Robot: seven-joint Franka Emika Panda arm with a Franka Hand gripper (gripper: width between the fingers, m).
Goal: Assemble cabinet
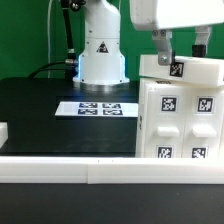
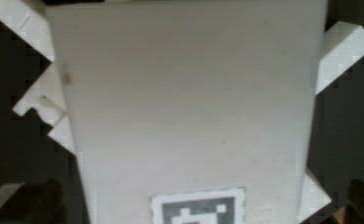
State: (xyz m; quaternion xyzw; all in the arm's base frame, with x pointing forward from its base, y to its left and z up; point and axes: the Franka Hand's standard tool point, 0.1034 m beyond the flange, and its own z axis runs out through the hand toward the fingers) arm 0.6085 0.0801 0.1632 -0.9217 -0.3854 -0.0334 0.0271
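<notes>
- Large white plastic cabinet [image 1: 180,110] with black-and-white square marker tags on its faces stands on the black tabletop [image 1: 40,110], at about 3 o'clock in the exterior view, near the front edge.
- A smaller white tagged part [image 1: 178,68] sits on top of the cabinet, at roughly 1 o'clock in the same view; whether it is attached I cannot tell.
- Two-finger gripper [image 1: 182,47] hangs directly above that upper part, its dark fingers [image 1: 163,46] pointing down on either side.
- Jaws stand wide apart; nothing is clamped between them. Whether the fingertips touch the white surface cannot be told.
- Wrist view: a broad white panel of the cabinet [image 2: 188,100] fills the picture, with one marker tag [image 2: 200,208] at its edge; dark fingers sit at the picture's sides, clear of the panel.
- Flat white marker board [image 1: 97,107] lies on the table at 9 o'clock from the cabinet, its right end reaching the cabinet's edge in the exterior view.
- White robot base [image 1: 101,50] stands behind the board at 12 o'clock.
- White rail [image 1: 60,172] runs along the table's front edge at 6 o'clock.
</notes>
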